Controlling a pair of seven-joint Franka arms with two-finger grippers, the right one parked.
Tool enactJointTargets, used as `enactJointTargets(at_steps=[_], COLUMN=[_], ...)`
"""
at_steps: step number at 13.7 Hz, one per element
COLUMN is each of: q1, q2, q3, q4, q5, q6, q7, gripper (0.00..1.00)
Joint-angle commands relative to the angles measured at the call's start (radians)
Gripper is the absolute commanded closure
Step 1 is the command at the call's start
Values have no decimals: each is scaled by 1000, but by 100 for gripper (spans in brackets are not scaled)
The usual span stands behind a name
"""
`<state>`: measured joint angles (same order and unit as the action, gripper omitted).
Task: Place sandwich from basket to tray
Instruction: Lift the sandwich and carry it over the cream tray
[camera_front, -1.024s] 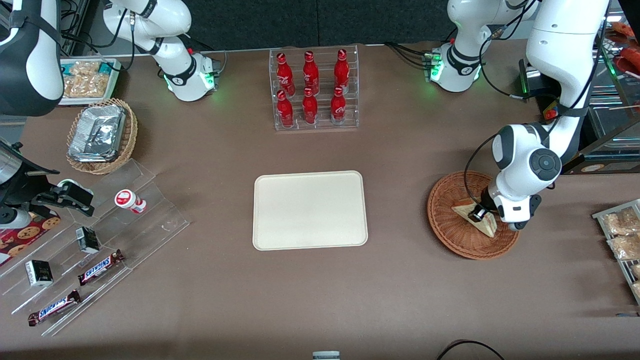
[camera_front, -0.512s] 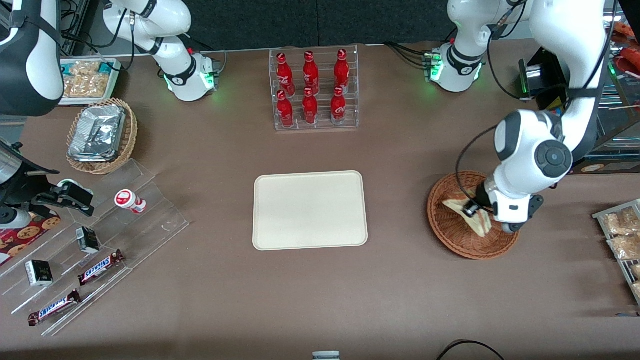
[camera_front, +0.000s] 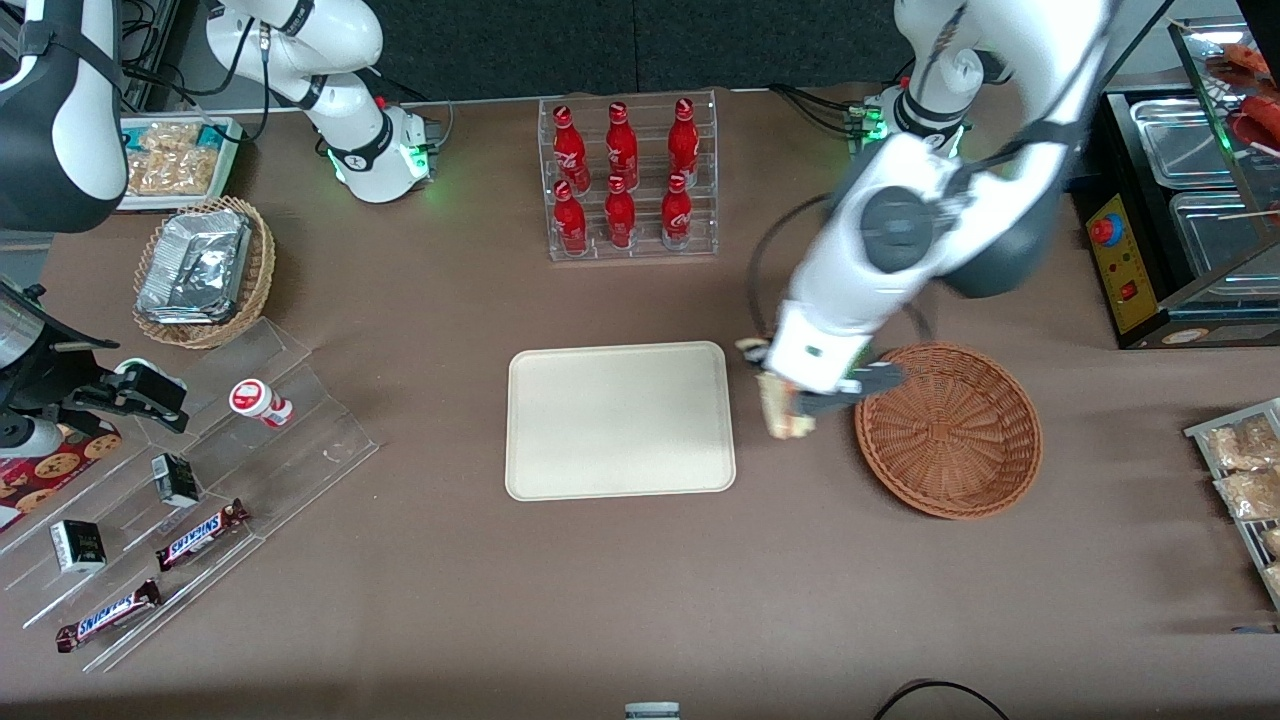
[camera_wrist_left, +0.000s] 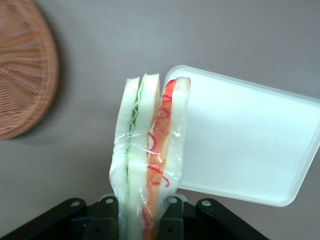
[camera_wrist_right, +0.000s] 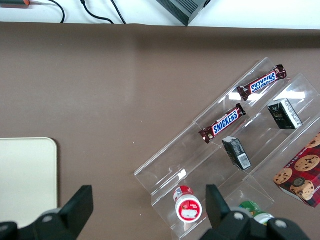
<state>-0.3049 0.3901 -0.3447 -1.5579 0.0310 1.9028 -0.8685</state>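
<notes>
Gripper holds sandwich above table, between tray and basket; basket toward working arm's end.

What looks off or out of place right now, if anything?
Nothing looks spilled or damaged. The claw is shut on the plastic-wrapped triangular sandwich, held clear of the table between the reddish-brown woven wicker basket and the flat cream rectangular tray. One red-capped small bottle lies on its side on the clear acrylic stand.
</notes>
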Motion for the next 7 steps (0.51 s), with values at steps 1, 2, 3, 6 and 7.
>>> enactJointTargets(at_steps=[1,2,3,6,7], q1=[-120,-150,-190,-258,-264], q2=[200,258,309,413,439], q3=[6,6,9,21,21], q4=[215,269,318,380,378], q5=[50,52,53,99,116], q6=[-18,-12,-11,30,69], q7=[13,13,7,-53,-69], gripper=[96,96,96,95,95])
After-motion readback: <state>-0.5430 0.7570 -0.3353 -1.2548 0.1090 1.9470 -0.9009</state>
